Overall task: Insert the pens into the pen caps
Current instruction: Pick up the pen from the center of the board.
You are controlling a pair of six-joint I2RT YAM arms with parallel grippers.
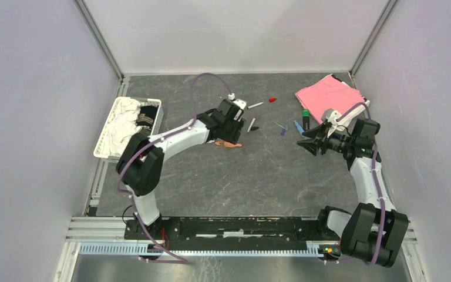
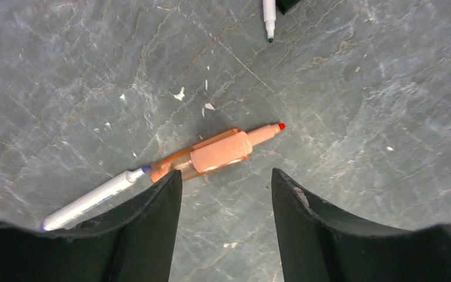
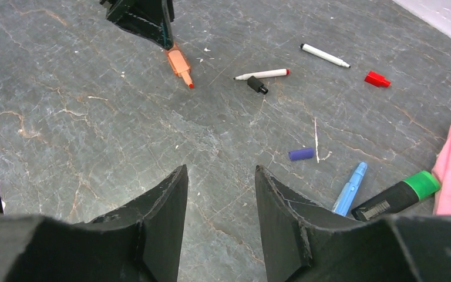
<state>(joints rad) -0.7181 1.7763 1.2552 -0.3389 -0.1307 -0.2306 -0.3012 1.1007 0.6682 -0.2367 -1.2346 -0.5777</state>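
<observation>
The orange marker (image 2: 217, 154) lies slantwise on the table just beyond my left gripper (image 2: 226, 176), which is open and empty, its tips hovering beside the barrel. A thin white pen (image 2: 91, 200) lies end to end with the marker, partly hidden by my left finger. My right gripper (image 3: 220, 170) is open and empty over bare table. Ahead of it lie a white pen (image 3: 262, 74), a black cap (image 3: 257, 84), another white pen (image 3: 325, 56), a red cap (image 3: 377, 79), a blue-purple cap (image 3: 301, 154), a blue marker (image 3: 350, 188) and a black-and-green marker (image 3: 398, 197).
A pink cloth (image 1: 329, 94) lies at the back right, close to the black-and-green marker (image 1: 306, 119). A white basket (image 1: 129, 126) holding cloths stands at the left edge. Walls enclose the table on three sides.
</observation>
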